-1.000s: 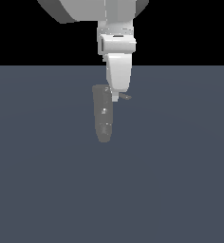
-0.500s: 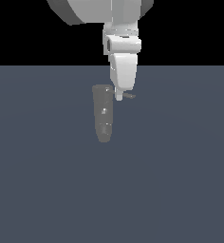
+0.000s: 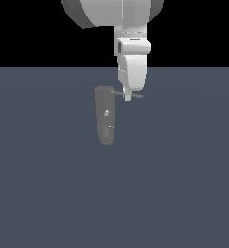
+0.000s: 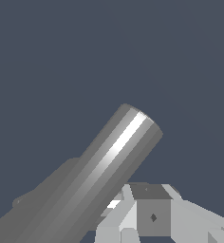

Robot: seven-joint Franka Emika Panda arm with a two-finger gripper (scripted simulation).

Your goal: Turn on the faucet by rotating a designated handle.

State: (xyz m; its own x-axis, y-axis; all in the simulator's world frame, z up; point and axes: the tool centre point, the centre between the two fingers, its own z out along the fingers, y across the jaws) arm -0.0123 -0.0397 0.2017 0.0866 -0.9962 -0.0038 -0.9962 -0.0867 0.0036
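The faucet (image 3: 106, 116) is a dull grey rounded column that tapers toward its lower end in the exterior view. The handle (image 3: 136, 95) is a thin grey rod sticking out from the column's top toward the exterior view's right. My white gripper (image 3: 128, 97) comes down from above, its narrow tip right at the rod, about midway along it. The fingers look closed together and hold nothing. In the wrist view a grey cylinder (image 4: 109, 161) runs diagonally close to my fingertips (image 4: 152, 216); I cannot tell whether it is the rod or the column.
A flat dark blue-grey floor (image 3: 184, 184) surrounds the faucet. The arm's large white links (image 3: 111, 12) hang above the gripper.
My gripper has shifted toward the exterior view's right together with the handle, staying at the same height. The faucet column has not moved.
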